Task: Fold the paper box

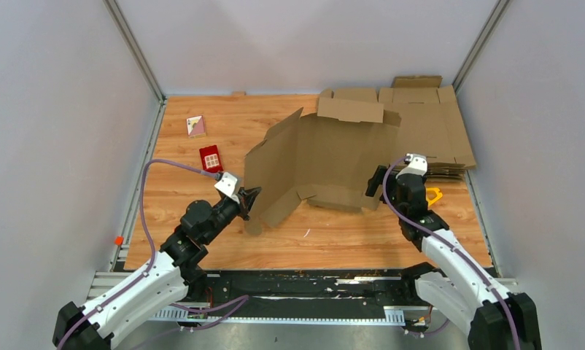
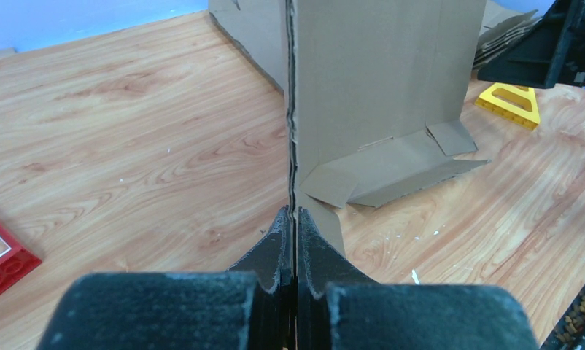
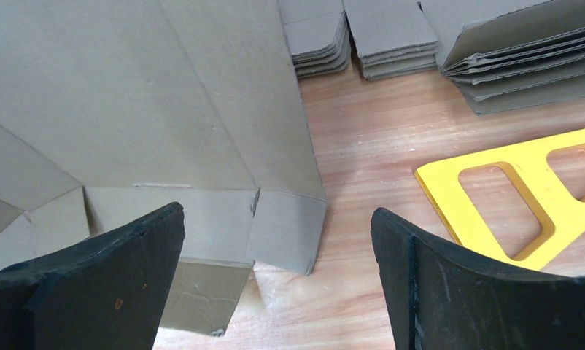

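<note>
Paper box [image 1: 333, 153] stands half-raised mid surface [image 1: 348, 233], panels upright. L tool [image 1: 250, 201] is clamped tight on the box's left panel edge. R tool [image 1: 376, 184] gapes wide near the box's right lower corner, gripping nothing. Flat cardboard stack [image 1: 435, 124] lies behind, yellow plastic piece [image 1: 434, 195] beside R tool.

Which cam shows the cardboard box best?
Top external: the whole box shows, with its panels standing upright and small flaps folded out at the bottom. Left wrist sees one panel edge-on, pinched in the left end effector. Right wrist shows only a lower corner with its flaps.
</note>
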Action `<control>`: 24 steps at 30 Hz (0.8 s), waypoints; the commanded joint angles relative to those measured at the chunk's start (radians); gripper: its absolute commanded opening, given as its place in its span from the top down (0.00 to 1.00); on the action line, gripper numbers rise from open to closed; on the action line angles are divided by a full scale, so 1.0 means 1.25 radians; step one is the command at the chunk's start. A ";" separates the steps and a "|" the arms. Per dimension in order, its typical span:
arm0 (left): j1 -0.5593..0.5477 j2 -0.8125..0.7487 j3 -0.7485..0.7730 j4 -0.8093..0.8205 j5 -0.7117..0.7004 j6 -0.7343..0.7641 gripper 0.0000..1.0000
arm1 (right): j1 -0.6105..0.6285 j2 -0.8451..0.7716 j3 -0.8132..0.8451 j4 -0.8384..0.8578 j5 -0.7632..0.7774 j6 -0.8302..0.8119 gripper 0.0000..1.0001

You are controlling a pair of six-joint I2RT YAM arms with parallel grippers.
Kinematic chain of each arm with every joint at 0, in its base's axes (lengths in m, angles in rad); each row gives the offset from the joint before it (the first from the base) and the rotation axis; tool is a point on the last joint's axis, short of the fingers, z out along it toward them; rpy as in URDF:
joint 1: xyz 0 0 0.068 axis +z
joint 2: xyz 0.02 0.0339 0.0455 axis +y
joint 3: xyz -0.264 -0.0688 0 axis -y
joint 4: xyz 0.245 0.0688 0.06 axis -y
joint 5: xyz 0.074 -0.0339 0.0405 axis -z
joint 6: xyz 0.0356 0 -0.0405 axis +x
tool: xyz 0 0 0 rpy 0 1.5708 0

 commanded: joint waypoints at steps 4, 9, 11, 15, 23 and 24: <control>-0.002 -0.003 -0.006 0.007 0.002 0.023 1.00 | -0.074 0.101 -0.012 0.179 -0.059 0.031 0.00; -0.002 -0.003 -0.006 0.007 0.004 0.024 1.00 | -0.110 0.190 -0.008 0.264 -0.115 -0.010 0.00; -0.002 -0.002 -0.006 0.007 0.004 0.024 1.00 | -0.115 0.213 -0.022 0.330 -0.169 -0.039 0.00; -0.002 0.000 -0.005 0.009 0.008 0.023 1.00 | -0.116 0.277 -0.013 0.386 -0.274 -0.047 0.01; -0.002 -0.001 -0.008 0.014 0.013 0.025 1.00 | -0.104 0.267 -0.016 0.367 -0.392 -0.044 0.18; -0.002 -0.003 -0.008 0.014 0.011 0.024 1.00 | -0.099 0.258 -0.023 0.367 -0.399 -0.044 0.19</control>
